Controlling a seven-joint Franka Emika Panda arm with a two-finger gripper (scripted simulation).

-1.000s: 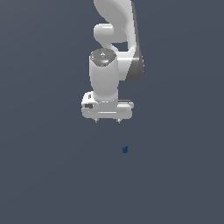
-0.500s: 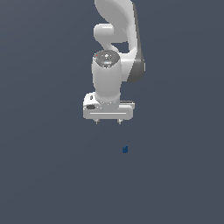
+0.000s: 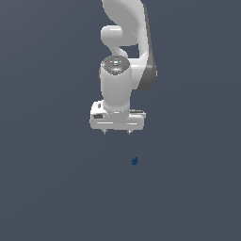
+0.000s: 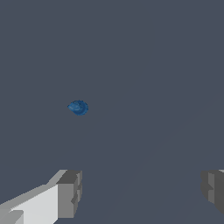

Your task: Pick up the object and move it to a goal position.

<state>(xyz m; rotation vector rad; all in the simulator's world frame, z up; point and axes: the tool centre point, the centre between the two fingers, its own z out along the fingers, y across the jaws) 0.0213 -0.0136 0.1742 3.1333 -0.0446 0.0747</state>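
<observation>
The object (image 3: 135,161) is a tiny dark blue rounded lump lying on the flat grey floor. In the exterior view it sits below my gripper (image 3: 116,132) and slightly toward that view's right, well apart from it. The wrist view shows the object (image 4: 78,107) ahead of the two grey fingertips (image 4: 70,192), outside the gap between them. My gripper (image 4: 140,190) is open with nothing between its fingers. The white arm rises behind it.
Only the plain grey floor (image 3: 52,188) surrounds the arm and the lump.
The gripper has sunk a little and shifted slightly toward the exterior view's right, closer to the object. The object has not moved.
</observation>
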